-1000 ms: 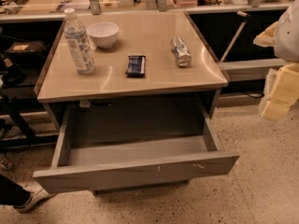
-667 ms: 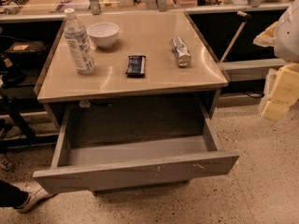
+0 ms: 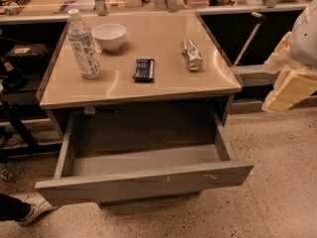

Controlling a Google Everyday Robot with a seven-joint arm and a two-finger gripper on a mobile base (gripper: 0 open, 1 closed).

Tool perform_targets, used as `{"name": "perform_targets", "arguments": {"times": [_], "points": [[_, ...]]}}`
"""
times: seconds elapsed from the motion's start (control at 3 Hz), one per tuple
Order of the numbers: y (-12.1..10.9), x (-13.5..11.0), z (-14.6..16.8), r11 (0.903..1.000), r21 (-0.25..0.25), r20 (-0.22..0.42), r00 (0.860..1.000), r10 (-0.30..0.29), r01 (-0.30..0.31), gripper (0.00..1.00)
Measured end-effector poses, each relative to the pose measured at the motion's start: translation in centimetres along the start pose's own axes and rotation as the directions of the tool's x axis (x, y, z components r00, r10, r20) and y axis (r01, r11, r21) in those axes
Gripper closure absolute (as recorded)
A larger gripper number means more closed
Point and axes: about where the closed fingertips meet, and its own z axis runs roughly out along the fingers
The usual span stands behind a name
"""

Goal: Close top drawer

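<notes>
– Looking at the top drawer [image 3: 143, 181]: it's hanging pulled far out from under the counter [image 3: 163, 86], its plain grey inside showing and its front panel facing us, white scuffs right of centre.
– And the gripper [image 3: 290, 89] is hovering at the right edge of the view, well apart from the drawer. The claw is about half open and closing.
– I'm reading that drawer as rigid and fairly light, likely gliding on runners. There's no handle, so nothing to grasp.
– I'm thinking a flat push on the front panel near its middle, so it isn't skewing. With 1 water bottle [image 3: 83, 46], 1 bowl [image 3: 109, 36] and 1 can [image 3: 191, 54] lying on its side up top, gently is looking wise.
</notes>
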Motion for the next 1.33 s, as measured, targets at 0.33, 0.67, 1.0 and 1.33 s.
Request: {"name": "perform_targets", "arguments": {"times": [0.33, 0.67, 1.0, 1.33], "points": [[0.00, 0.00, 0.00, 1.0000, 0.000, 0.000, 1.000, 0.000, 0.000, 0.65], [0.00, 0.00, 0.00, 1.0000, 0.000, 0.000, 1.000, 0.000, 0.000, 0.89], [0.00, 0.00, 0.00, 1.0000, 0.000, 0.000, 1.000, 0.000, 0.000, 1.00], [0.00, 0.00, 0.00, 1.0000, 0.000, 0.000, 1.000, 0.000, 0.000, 1.00]]}}
